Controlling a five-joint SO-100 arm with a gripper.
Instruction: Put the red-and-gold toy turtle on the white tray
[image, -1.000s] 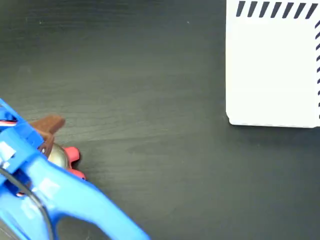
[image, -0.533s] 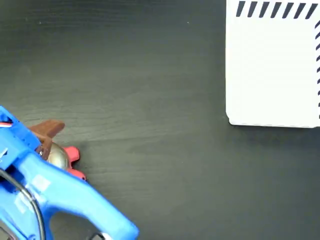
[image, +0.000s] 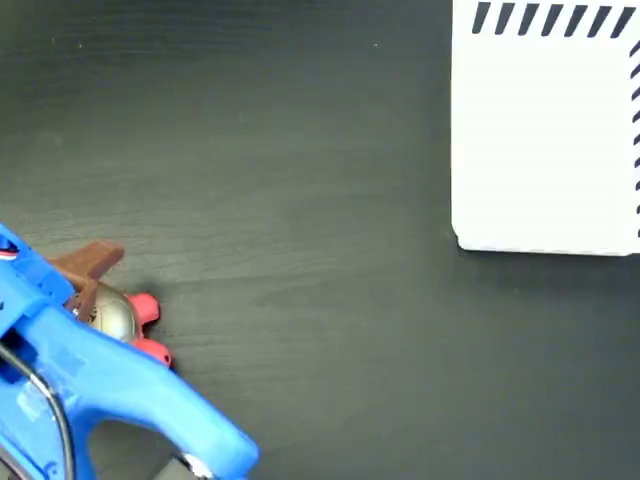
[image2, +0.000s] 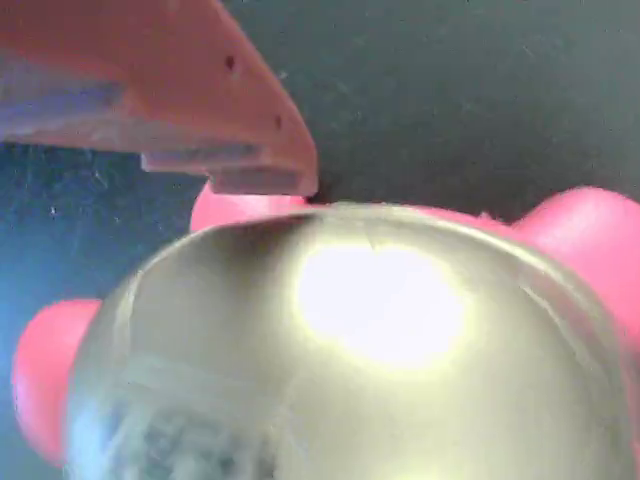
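One brown finger (image: 95, 262) of the claw (image: 85, 300) set just beyond the red-and-gold toy turtle (image: 125, 318), other finger hidden; grip not discernible. Resting on the counter (image: 300, 200), well apart from the white tray (image: 545, 150) toward two o'clock.

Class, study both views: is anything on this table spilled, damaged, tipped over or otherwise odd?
Nothing stands out. The toy turtle sits shell-up on the dark table at lower left of the fixed view, partly under the blue arm, one brown finger beside it. The white tray lies flat at upper right, with nothing on its visible part.
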